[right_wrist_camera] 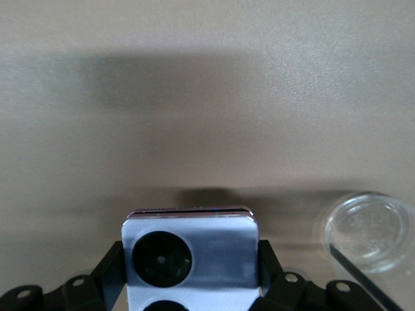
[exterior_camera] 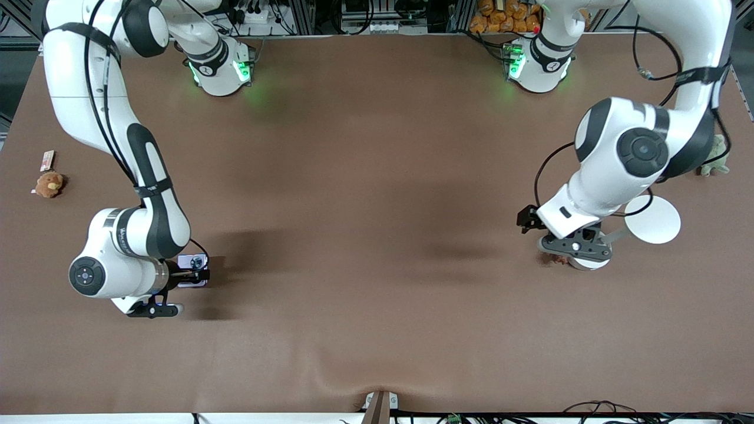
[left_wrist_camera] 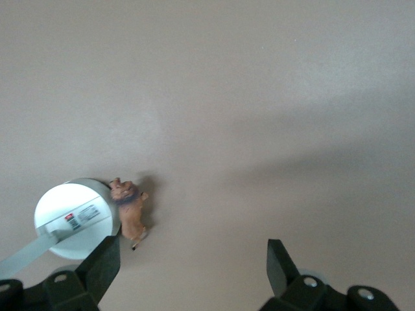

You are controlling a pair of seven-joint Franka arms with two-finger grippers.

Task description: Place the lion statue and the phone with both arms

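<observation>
The lion statue [left_wrist_camera: 131,210], a tiny orange-brown figurine, lies on the brown table against the white round base of a stand. In the front view only its edge [exterior_camera: 550,258] shows beside my left gripper [exterior_camera: 566,253]. My left gripper [left_wrist_camera: 191,272] is open and empty, well above the table, with the lion down below. The pale lilac phone [right_wrist_camera: 189,256] with black camera circles sits between my right gripper's fingers [right_wrist_camera: 113,269], which press on both its sides. In the front view the phone [exterior_camera: 193,260] and right gripper [exterior_camera: 193,272] are at the right arm's end of the table.
A clear round dish [right_wrist_camera: 369,230] lies near the phone. A white disc [exterior_camera: 652,219] lies beside the left arm and a green plush turtle [exterior_camera: 716,156] farther from the camera. A round brown plush toy [exterior_camera: 50,184] and a small card [exterior_camera: 47,160] lie at the right arm's end.
</observation>
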